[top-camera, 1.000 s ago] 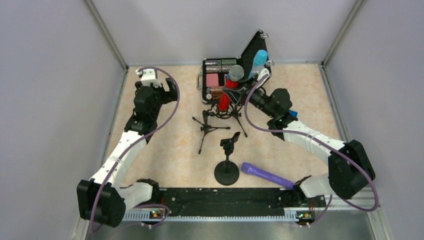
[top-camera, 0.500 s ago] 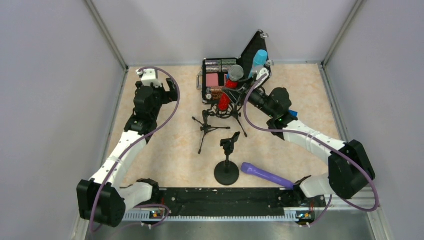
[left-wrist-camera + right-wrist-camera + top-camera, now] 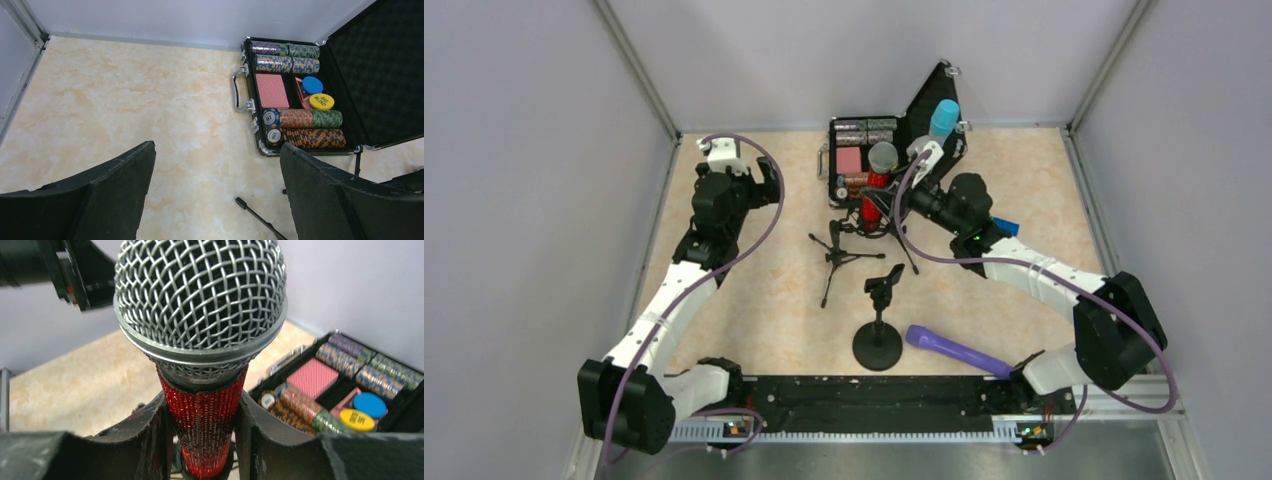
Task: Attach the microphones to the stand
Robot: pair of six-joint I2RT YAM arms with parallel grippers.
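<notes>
Your right gripper is clamped on the glittery red microphone. It is upright, with its round silver mesh head on top, just beside the open chip case. Your left gripper stands wide apart and holds nothing. The smooth purple microphone lies on the desk beside the round-base stand.

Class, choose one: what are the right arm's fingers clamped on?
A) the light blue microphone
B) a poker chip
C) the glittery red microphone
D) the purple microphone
C: in the right wrist view the right fingers squeeze the red microphone from both sides.
</notes>
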